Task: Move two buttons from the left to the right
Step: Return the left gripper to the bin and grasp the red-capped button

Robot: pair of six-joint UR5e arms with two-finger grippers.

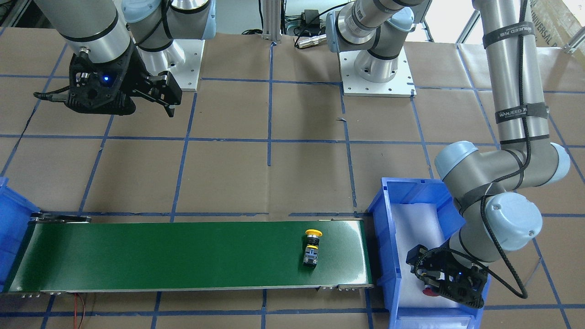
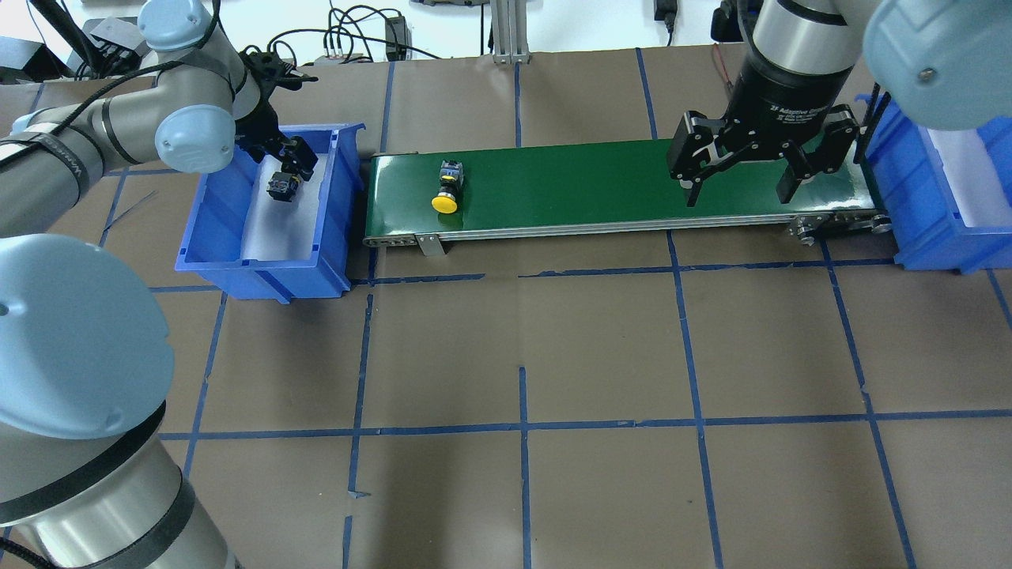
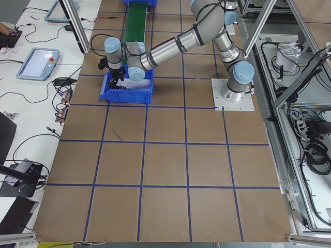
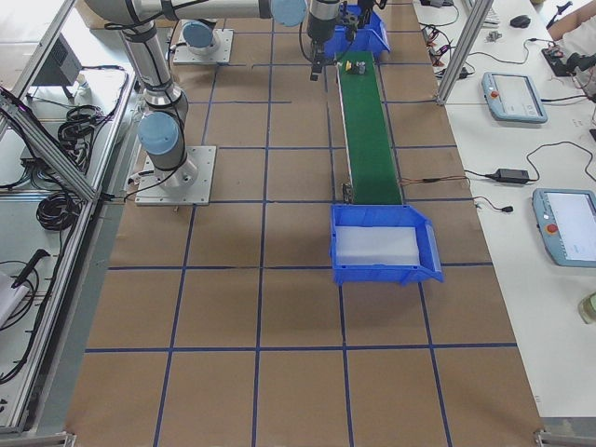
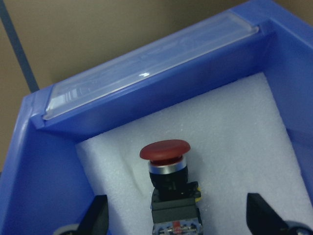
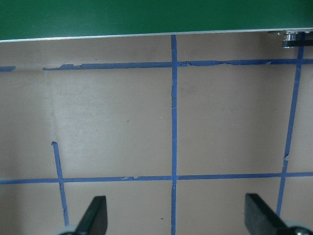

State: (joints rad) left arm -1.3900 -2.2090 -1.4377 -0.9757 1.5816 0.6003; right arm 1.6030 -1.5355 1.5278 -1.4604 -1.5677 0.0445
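Observation:
The red-capped button (image 5: 165,151) lies on white foam in the left blue bin (image 5: 49,171). My left gripper (image 5: 178,215) is open, still above the button's grey-black body and apart from it. It also shows in the overhead view (image 2: 285,170), and the red cap shows in the front-facing view (image 1: 428,291). The yellow-capped button (image 2: 448,188) lies on its side on the green conveyor belt (image 2: 593,186), near the belt's left end. My right gripper (image 2: 739,194) is open and empty, hovering over the table near the belt's right end.
A second blue bin (image 2: 949,205) with a white foam liner stands at the belt's right end. The brown paper table (image 2: 522,356) has a blue tape grid. The right wrist view shows only table and the belt's edge (image 6: 146,19).

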